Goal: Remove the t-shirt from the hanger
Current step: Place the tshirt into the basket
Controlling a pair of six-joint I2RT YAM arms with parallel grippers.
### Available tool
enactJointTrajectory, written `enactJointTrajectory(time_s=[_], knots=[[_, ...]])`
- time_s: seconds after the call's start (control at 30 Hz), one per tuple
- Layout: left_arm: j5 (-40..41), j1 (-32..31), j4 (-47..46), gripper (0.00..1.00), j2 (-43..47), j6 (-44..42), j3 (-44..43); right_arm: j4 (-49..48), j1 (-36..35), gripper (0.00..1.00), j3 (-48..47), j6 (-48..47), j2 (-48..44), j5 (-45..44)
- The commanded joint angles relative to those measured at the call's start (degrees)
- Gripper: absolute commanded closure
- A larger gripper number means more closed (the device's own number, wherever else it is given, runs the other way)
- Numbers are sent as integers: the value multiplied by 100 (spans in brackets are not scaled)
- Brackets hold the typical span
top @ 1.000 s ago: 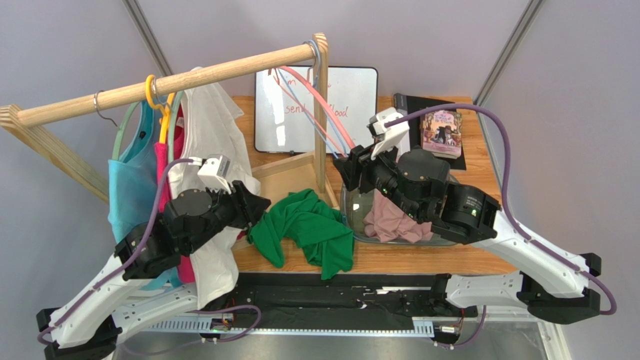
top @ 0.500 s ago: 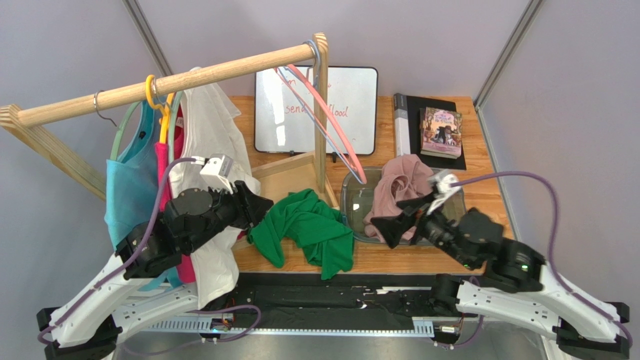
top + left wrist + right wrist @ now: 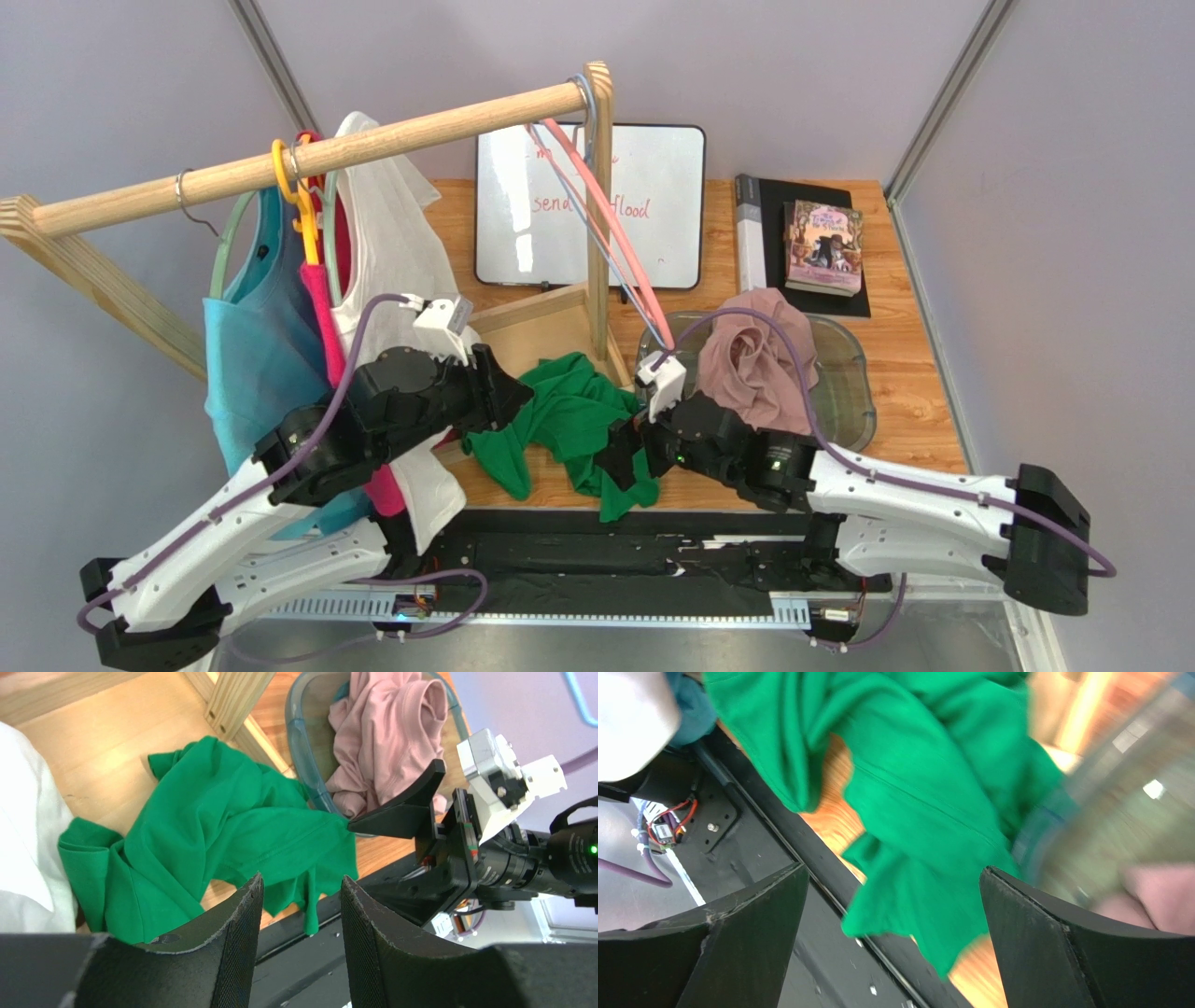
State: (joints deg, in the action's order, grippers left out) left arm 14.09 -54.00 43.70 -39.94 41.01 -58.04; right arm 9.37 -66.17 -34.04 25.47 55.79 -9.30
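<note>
right arm [image 3: 856, 483]: has swung left from the bowl [image 3: 846, 381]; its jaws are now over the green t-shirt [image 3: 561, 413].
right jaws: spread wide, smooth black wedges, holding nothing (wrist view is blurred).
left jaws: parted by a narrow gap, empty, grainy black pads, at the green cloth's left edge.
green t-shirt: soft crumpled heap lying on the wooden worktop [image 3: 912, 350], beside the bowl.
white t-shirt [image 3: 386, 238]: thin cloth hanging from the round wooden rail [image 3: 421, 133]; hanger hidden.
bowl: clear, rounded, pink garment [image 3: 758, 357] bunched inside.
</note>
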Motion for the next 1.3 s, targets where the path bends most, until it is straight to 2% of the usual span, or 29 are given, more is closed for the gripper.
enactJointTrajectory(time_s=[0.0, 0.23, 0.3, 0.4, 0.43, 0.5, 0.53, 0.57, 0.6, 0.67, 0.77, 0.9, 0.93, 1.03, 1.13, 1.27], knots=[[-117, 12, -231, 50, -13, 91, 109, -1243, -360, 0, -129, -446, 632, -387], [-99, 12, -187, 50, 39, 56, 100, -1780, -844, 0, -24, -640, 1705, -1688], [-73, 12, -178, 50, 83, 64, 100, -1850, -1029, 0, 29, -597, 1891, -2294], [-38, 12, -169, 50, 144, 73, 109, -2034, -1170, 13, 169, -473, 2181, -2848], [-38, 12, -169, 50, 153, 65, 117, -2122, -1205, 29, 231, -430, 2225, -3006], [-46, 12, -160, 50, 162, 56, 118, -2465, -1196, 45, 415, -438, 2270, -3025], [-46, 12, -160, 50, 162, 64, 118, -2562, -1196, 61, 468, -421, 2270, -3077], [-55, 12, -160, 50, 162, 65, 118, -2693, -1196, 67, 503, -420, 2270, -3113], [-55, 12, -152, 50, 162, 65, 118, -2703, -1205, 80, 513, -412, 2261, -3156], [-46, 12, -160, 50, 180, 73, 109, -2390, -1222, 99, 399, -359, 2174, -3166], [-81, 12, -152, 50, 189, 56, 47, -1801, -1293, 100, 214, -254, 1542, -3140], [-38, 12, -108, 50, 215, 29, -23, -1043, -1293, 100, 161, -166, -56, -3253], [-29, 12, -116, 50, 232, 38, -32, -964, -1293, 100, 170, -166, -738, -3454], [-3, 12, -143, 50, 241, 29, -32, -217, -1223, 100, 109, -288, -1908, -3858], [6, 12, -195, 50, 224, 12, -49, 345, -977, 100, -154, -508, -2710, -4070], [-29, 12, -239, 50, 162, 3, -102, 1048, -477, 100, -883, -1035, -3038, -4316]])
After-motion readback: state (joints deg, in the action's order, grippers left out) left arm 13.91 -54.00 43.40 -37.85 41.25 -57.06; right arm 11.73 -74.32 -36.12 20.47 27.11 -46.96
